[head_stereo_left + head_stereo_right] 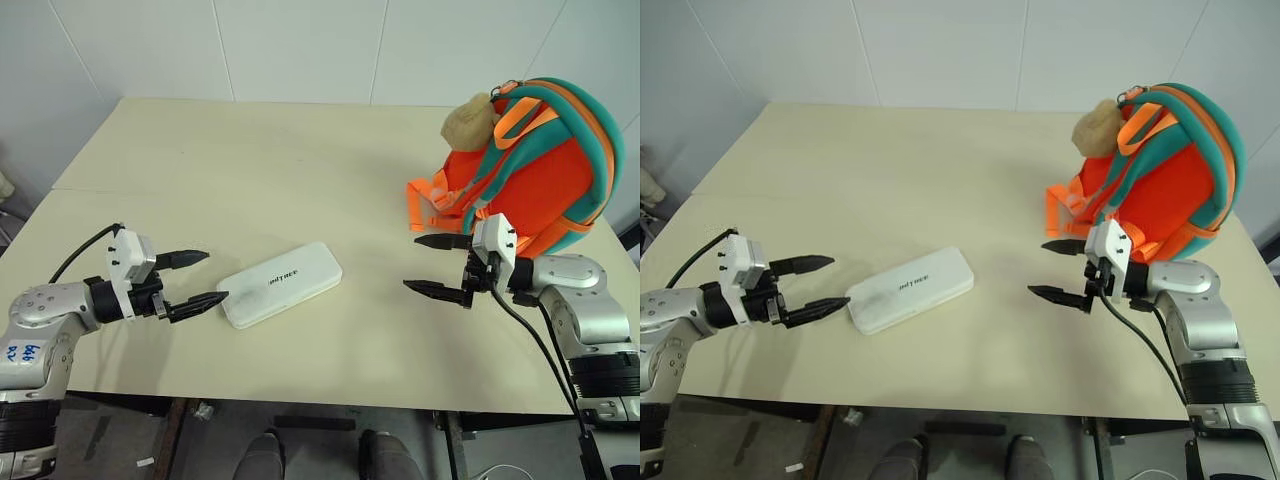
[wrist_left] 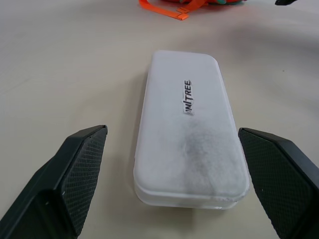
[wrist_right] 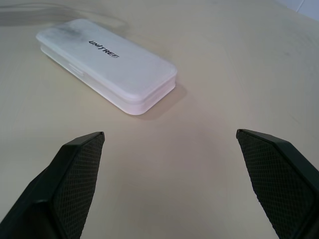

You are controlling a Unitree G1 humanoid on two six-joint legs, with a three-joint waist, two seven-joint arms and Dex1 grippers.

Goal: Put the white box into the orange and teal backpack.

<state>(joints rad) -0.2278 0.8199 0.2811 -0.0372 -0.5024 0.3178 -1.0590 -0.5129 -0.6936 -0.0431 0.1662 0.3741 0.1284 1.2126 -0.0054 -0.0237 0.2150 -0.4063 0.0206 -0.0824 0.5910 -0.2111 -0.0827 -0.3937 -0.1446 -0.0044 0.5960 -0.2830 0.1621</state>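
While left fingers (image 1: 196,279) flank its end, white box (image 1: 281,283) lies mid-table (image 1: 250,170).

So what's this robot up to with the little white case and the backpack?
It is about to pick up the white box, which lies flat on the table, untouched. The left claw is open, its tips right at one end of the box. The right claw is open too, facing the box's other end across a gap. The orange and teal backpack stands behind the right claw, a tan plush toy at its top. Nothing is packed yet.
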